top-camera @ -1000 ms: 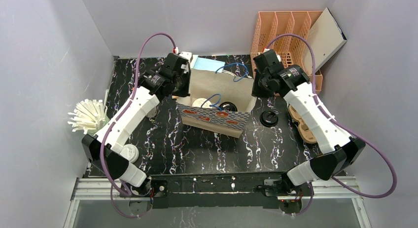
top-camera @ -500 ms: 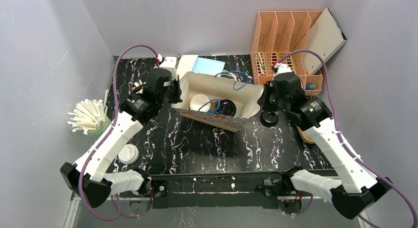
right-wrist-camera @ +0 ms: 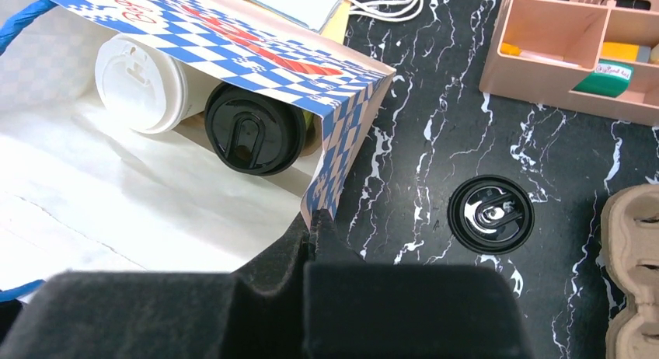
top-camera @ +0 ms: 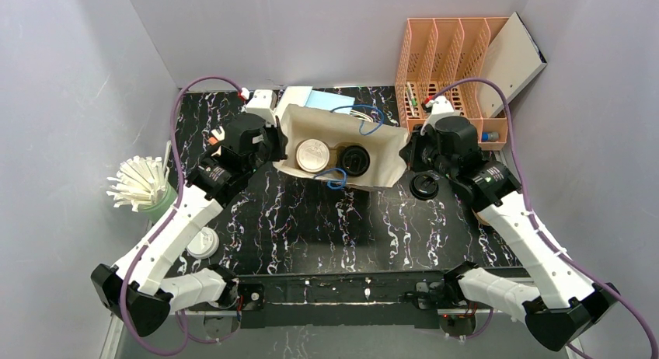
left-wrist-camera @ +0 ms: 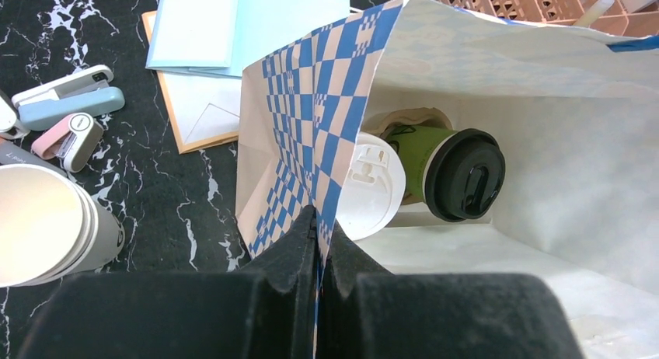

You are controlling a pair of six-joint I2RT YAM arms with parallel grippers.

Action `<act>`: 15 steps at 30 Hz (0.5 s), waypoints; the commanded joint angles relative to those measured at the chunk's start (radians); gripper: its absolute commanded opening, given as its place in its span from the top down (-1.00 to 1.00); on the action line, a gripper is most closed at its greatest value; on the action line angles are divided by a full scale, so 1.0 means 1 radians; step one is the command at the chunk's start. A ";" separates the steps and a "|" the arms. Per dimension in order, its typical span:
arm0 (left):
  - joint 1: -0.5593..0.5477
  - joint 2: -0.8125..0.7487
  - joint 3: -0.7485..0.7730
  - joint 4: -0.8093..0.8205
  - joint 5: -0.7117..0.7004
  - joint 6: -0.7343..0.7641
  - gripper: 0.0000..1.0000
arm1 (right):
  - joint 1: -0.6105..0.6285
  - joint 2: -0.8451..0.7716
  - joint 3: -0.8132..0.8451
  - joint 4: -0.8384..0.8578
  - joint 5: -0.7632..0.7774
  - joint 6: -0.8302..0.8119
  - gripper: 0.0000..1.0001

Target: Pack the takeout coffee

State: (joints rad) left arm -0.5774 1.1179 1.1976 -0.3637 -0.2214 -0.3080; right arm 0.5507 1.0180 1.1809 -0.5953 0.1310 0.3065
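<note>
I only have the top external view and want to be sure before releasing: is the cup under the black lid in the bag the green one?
Observer: Yes. The left wrist view shows the green side of the takeout coffee below its black lid, inside the bag beside a white-lidded cup.
Operator: Do the grippers actually have hold of the bag?
Observer: Each wrist view shows its gripper shut on the bag's blue-checked rim, with the paper pinched between the fingers: the left gripper on one side and the right gripper at a corner of the other.
</note>
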 commanded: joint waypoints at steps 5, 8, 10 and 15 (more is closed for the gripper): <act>0.004 0.025 0.027 0.060 0.025 -0.012 1.00 | -0.002 0.017 0.039 0.043 -0.007 -0.028 0.97; 0.004 0.063 0.051 0.054 0.044 -0.013 1.00 | -0.002 0.030 0.060 0.015 0.014 0.001 0.97; 0.004 0.101 0.087 0.034 0.067 -0.008 1.00 | -0.002 0.046 0.078 -0.016 0.025 0.019 0.97; 0.004 0.201 0.182 -0.016 0.088 -0.017 1.00 | -0.002 0.099 0.145 -0.093 0.072 0.077 0.97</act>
State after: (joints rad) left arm -0.5770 1.2766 1.2827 -0.3698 -0.1688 -0.3145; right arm 0.5495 1.0897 1.2346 -0.6453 0.1623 0.3225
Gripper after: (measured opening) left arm 0.008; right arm 0.031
